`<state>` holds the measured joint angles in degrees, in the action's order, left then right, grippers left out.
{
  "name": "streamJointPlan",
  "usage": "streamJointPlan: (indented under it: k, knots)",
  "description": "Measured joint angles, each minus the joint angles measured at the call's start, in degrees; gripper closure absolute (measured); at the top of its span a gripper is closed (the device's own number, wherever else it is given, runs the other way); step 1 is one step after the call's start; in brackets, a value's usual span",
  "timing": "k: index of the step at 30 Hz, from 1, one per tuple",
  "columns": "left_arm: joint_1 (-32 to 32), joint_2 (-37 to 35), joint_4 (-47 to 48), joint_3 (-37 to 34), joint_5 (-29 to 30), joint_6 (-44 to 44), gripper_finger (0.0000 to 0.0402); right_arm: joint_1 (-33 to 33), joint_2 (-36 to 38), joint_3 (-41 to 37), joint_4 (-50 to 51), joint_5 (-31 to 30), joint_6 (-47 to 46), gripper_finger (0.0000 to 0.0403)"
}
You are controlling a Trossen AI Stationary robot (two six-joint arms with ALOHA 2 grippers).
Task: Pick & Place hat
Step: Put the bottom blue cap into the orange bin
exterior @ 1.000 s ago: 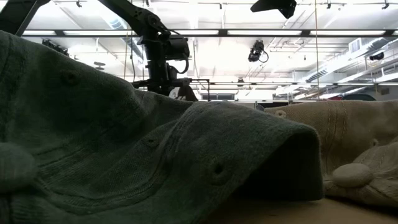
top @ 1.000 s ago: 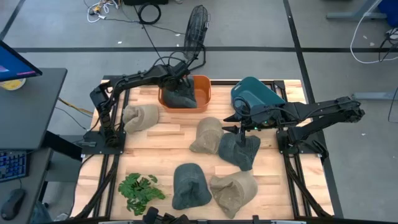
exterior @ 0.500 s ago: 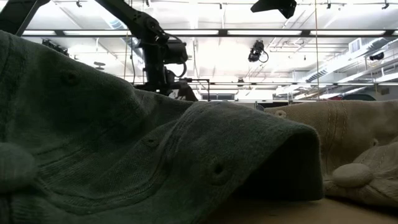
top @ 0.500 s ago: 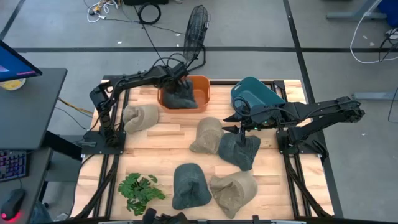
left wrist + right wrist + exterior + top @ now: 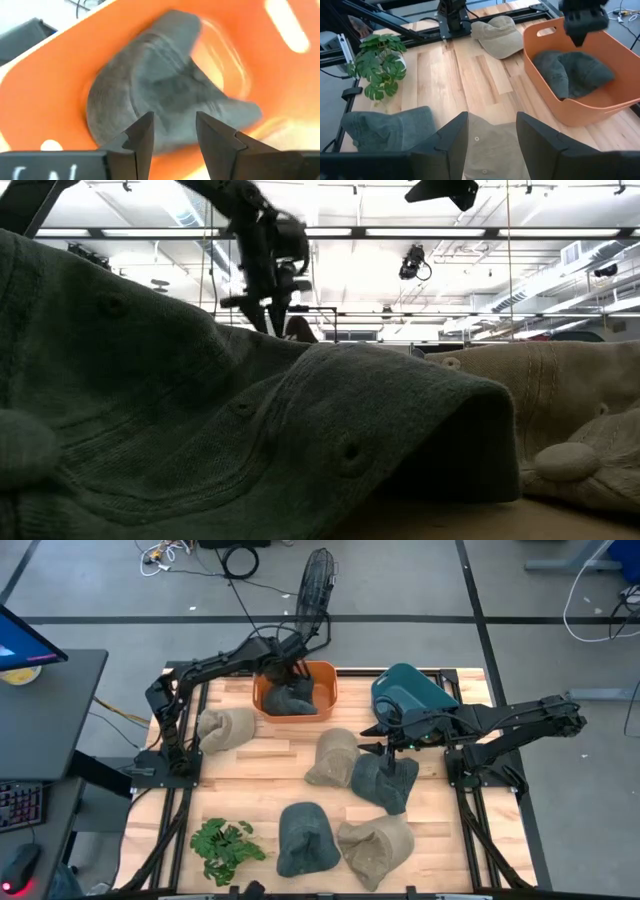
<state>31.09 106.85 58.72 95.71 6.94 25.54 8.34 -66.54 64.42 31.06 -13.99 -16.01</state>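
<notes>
Grey cap (image 5: 165, 95) lies loose in orange bin (image 5: 45, 75), just beyond left gripper (image 5: 174, 131), fingers apart, empty.
Cap looks soft, light, floppy: pinch crown fabric or stiffer brim. Right gripper (image 5: 491, 131) waits, fingers apart, above a tan cap (image 5: 492, 150).

1. You see a grey floor (image 5: 420, 580) around the work area, crossed by dark straight lines; loose cables (image 5: 165, 552) lie on it near the top edge.
2. A wire-guard fan (image 5: 317, 585) stands just behind the light wooden table (image 5: 260, 790); the table sits in a black frame.
3. At your left stands a dark desk (image 5: 50, 710); a lit monitor (image 5: 25, 635) rests on it; a keyboard (image 5: 20, 808) and a mouse (image 5: 20, 865) lie below it.
4. In the low view, long strip lights (image 5: 440, 232) run across a bright ceiling; pale ducts (image 5: 560, 280) hang at the right.
</notes>
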Motion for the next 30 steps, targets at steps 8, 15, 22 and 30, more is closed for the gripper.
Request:
streamJointPlan:
  k: [8,15,22,30]
  knots:
    - [-10.42,-0.02,15.38,11.71,-9.03,-13.23,0.0267,0.00,0.00,0.00,1.27,-0.01,0.00,0.0231]
    - [-23.24,-0.02,20.77,15.75,-9.68,-14.41,0.0272,0.00,0.00,0.00,2.90,0.05,0.00,0.0231]
    - [-35.04,-0.02,20.37,15.75,-9.61,-7.74,0.0237,0.02,0.00,0.00,3.77,0.43,0.00,0.0231]
    - [-45.38,-0.02,15.30,14.89,-9.57,0.98,0.0198,0.02,0.00,0.00,3.77,3.03,-0.31,0.0231]
